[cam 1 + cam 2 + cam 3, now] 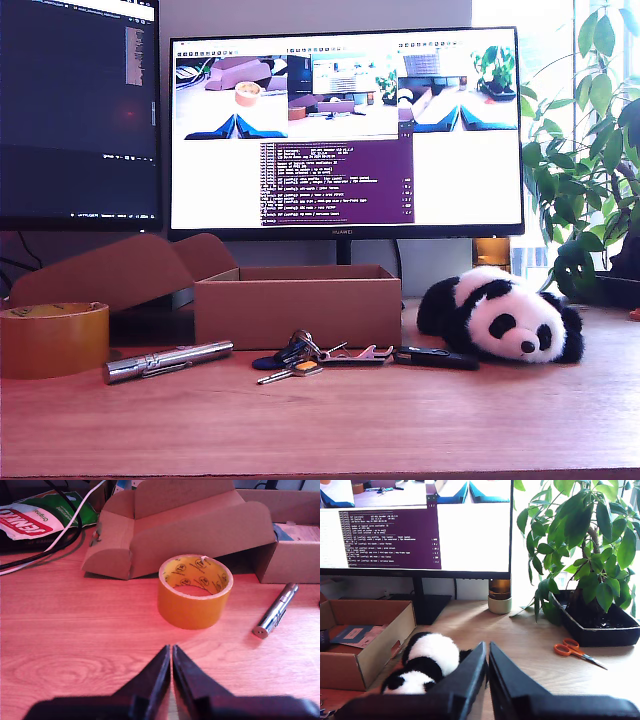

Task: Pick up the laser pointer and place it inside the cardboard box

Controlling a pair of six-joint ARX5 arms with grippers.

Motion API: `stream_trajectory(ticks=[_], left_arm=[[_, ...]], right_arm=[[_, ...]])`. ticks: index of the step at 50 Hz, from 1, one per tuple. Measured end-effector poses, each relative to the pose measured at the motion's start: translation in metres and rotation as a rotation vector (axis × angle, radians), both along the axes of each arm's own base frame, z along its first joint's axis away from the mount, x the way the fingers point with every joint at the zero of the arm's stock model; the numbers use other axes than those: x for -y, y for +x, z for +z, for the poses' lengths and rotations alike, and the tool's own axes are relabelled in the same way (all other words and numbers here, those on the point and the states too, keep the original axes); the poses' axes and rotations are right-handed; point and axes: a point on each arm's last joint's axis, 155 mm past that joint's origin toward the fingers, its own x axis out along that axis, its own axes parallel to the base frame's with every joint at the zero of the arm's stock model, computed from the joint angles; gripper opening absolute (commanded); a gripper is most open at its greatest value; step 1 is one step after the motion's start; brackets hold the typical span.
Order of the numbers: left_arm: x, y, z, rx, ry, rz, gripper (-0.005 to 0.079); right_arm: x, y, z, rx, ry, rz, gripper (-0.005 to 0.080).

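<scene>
First gripper: my first gripper point(171, 655) is hovering over the bare desk point(75, 645), jaws pressed together, holding nothing.
Second gripper: my second gripper point(487, 652) is likewise closed and empty, facing the plush panda point(427, 662).
Laser pointer: the laser pointer point(276, 611), a slim shiny metal cylinder, is lying flat just beside the tape roll point(195, 591).
Cardboard box: the cardboard box point(298, 303) is sitting behind the pointer, its matte brown flap folded back, leaving the top accessible.
Grip note: the smooth round barrel is likely prone to rolling.

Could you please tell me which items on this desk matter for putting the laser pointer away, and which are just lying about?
Part of the job:
laser pointer
cardboard box

Just lying about:
tape roll
bunch of keys
flat black gadget
plush panda
orange scissors
potted plant
</scene>
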Motion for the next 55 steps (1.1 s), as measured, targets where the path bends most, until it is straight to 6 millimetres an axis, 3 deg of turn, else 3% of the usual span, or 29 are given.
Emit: stream_trajectory(ticks=[3, 6, 10, 13, 27, 46, 55], left_arm=[[0.016, 0.002, 0.010, 0.037, -0.062, -0.069, -0.0021], [0.026, 0.007, 0.036, 0.136, -0.090, -0.119, -0.0021], [0.027, 0.007, 0.038, 0.142, -0.091, -0.122, -0.0021], [0.027, 0.007, 0.037, 0.138, -0.092, -0.122, -0.0021], [0.045, 0.003, 0.049, 0.178, -0.124, -0.220, -0.0021], [0.065, -0.003, 0.061, 0.218, -0.155, -0.336, -0.0021], [0.075, -0.003, 0.061, 0.211, -0.157, -0.383, -0.0021]], right_arm=[[0.000, -0.001, -0.010, -0.039, -0.021, 0.002, -0.0010], [0.000, -0.006, -0.046, -0.182, -0.039, 0.004, -0.0010], [0.001, -0.017, -0.085, -0.340, -0.055, 0.008, -0.0010], [0.001, -0.021, -0.099, -0.390, -0.059, 0.007, -0.0010], [-0.008, -0.022, -0.099, -0.389, -0.048, 0.059, -0.0010], [-0.086, -0.041, -0.077, -0.333, 0.062, 0.472, -0.0010], [-0.109, -0.054, -0.072, -0.318, 0.056, 0.597, -0.0010]])
